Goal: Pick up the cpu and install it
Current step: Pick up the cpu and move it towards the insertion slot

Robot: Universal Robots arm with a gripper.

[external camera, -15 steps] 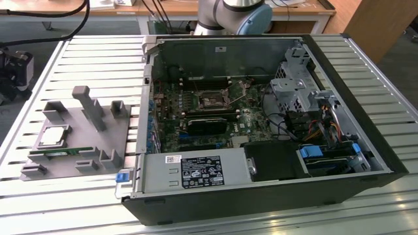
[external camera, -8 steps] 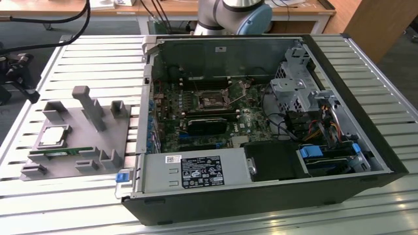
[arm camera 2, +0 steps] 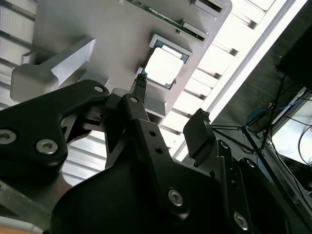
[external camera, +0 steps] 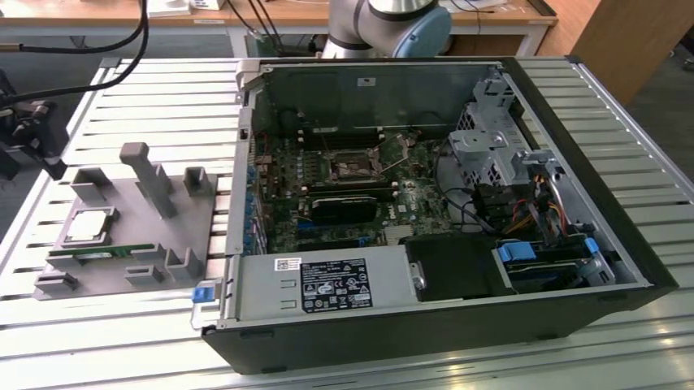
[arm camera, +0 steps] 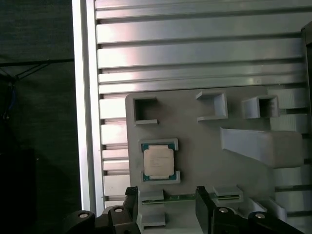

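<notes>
Silver-topped cpu (arm camera: pixel 157 162) is being cradled in the grey holder (arm camera: pixel 204 146) on the table (arm camera: pixel 195 53), beside the open case (external camera: pixel 456 325). Fingers (arm camera: pixel 203 207) are being held wide apart and empty near it. Light, stiff, fragile probably, so it's best being gripped by the edges.

Exterior view: we log bright, even light with only soft shadows around the cpu (external camera: pixel 89 226). The table (external camera: pixel 141 329) slats on the camera side of the cpu glare white.

Second wrist view: we note the cpu top blown out to white and the slats beside it washed out. The gripper (arm camera 2: pixel 169 96) in front of it is a near-black mass.

First wrist view: we see a bright, glaring strip beside the cpu.
</notes>
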